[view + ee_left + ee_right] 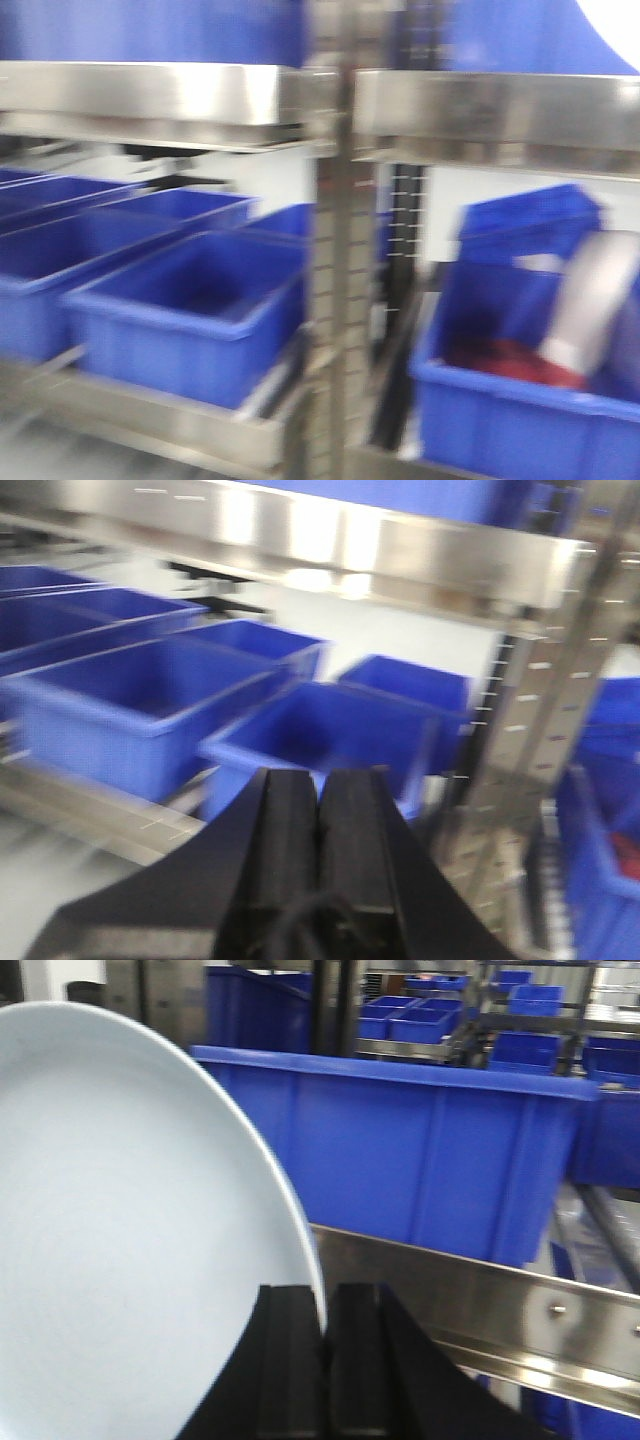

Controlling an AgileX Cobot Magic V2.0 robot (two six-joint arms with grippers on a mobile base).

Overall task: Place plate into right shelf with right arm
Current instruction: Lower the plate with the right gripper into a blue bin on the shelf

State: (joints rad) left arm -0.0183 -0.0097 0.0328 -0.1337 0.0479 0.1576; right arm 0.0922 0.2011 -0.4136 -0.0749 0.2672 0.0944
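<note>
The white plate (120,1240) fills the left of the right wrist view, standing on edge. My right gripper (325,1290) is shut on its rim, one black finger on each side. Just beyond it runs the steel front rail of the right shelf (480,1290), with a large blue bin (400,1150) standing on it. In the blurred front view the right shelf rail (500,105) crosses the upper right, and a white patch of the plate (615,25) shows in the top right corner. My left gripper (319,775) is shut on nothing, facing blue bins (140,695) on the left rack.
A perforated steel upright (335,280) divides the two racks. Several blue bins (190,310) sit on the lower left level. The lower right bin (500,410) holds a red thing (510,362) and a pale grey curved object (592,300). More bins (415,1022) stand far behind.
</note>
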